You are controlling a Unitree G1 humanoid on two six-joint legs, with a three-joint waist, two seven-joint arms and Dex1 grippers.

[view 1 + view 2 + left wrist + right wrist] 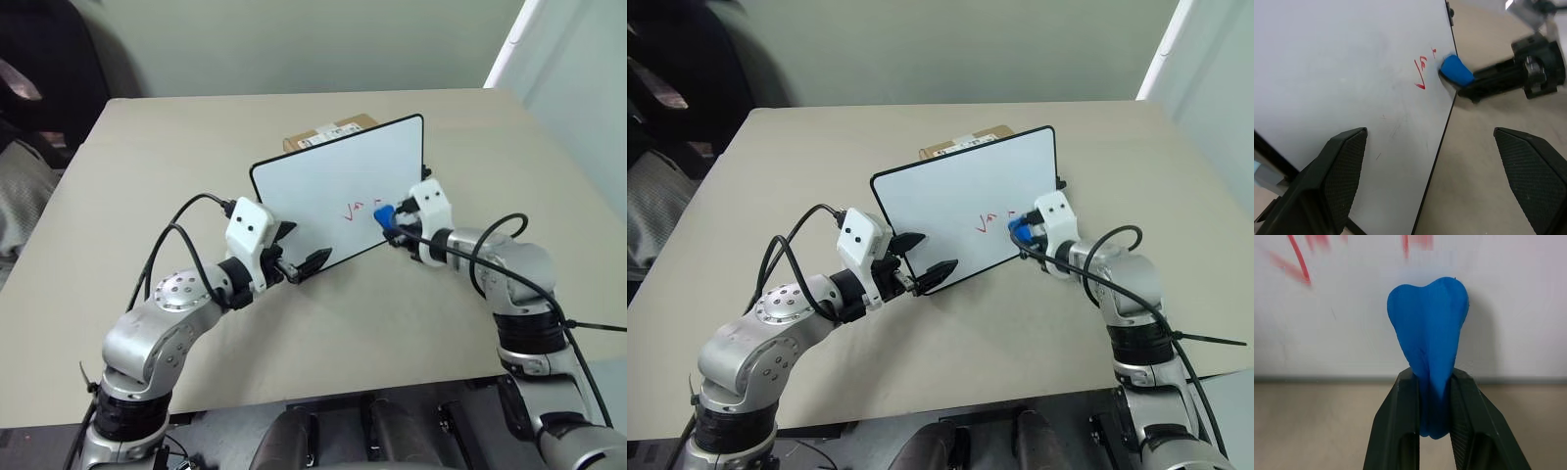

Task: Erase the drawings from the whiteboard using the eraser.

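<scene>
Blue eraser (1427,362) pinched in right end effector (1432,406), against whiteboard (323,186) beside drawings (355,209).

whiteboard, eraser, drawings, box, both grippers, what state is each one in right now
whiteboard: tilted up, propped against the cardboard box, red marks on it
drawings: red squiggles not wiped off
eraser: pinched in the right gripper, tip at the board beside the red marks
cardboard box: on the table behind the board
left gripper: open, fingers either side of the board's lower edge
right gripper: shut on the eraser

Blue eraser (1428,362), red drawings (355,210), white black-rimmed whiteboard (323,186), tan table (137,157).
</scene>
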